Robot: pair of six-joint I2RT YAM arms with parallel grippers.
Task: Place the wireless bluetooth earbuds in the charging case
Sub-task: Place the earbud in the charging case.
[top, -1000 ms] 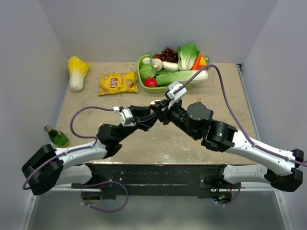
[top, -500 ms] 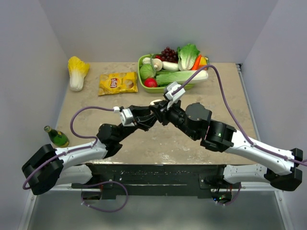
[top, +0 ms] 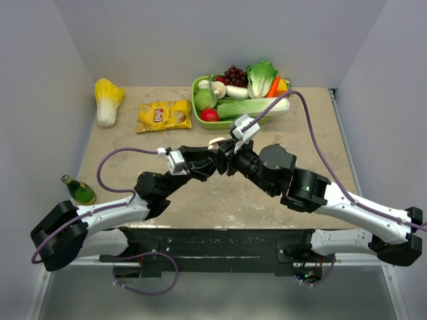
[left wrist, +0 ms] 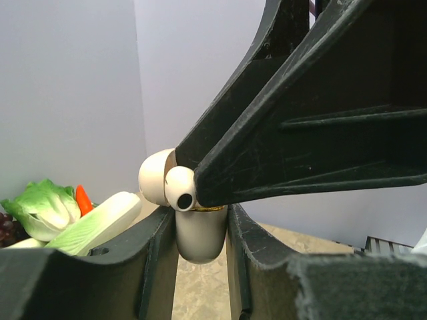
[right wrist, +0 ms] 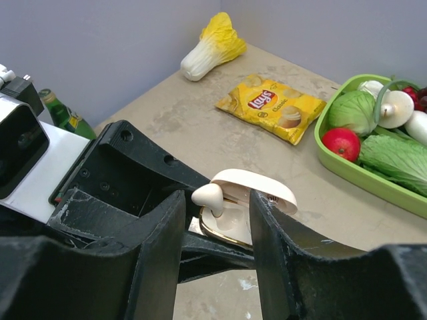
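Note:
My left gripper [top: 213, 163] [left wrist: 200, 223] is shut on the charging case [left wrist: 200, 243], a white oval held above the table with its lid [right wrist: 267, 190] [top: 217, 141] open. One cream earbud [right wrist: 212, 197] [left wrist: 180, 190] stands with its stem in the case's tan inside. My right gripper [top: 225, 159] [right wrist: 217, 207] straddles the open case. Its jaws stand wider apart than the bud, which lies near one finger [right wrist: 160, 233]. I see no second earbud.
A green tray [top: 197, 101] [right wrist: 337, 163] of toy vegetables and fruit stands at the back. A yellow chips bag [top: 164, 115] [right wrist: 270, 107] and a napa cabbage [top: 107, 100] [right wrist: 213, 43] lie back left. A green bottle [top: 79, 191] lies at the left edge.
The right gripper stayed in place and opened wider. Both grippers stay together over the table's middle, and the left still holds the case.

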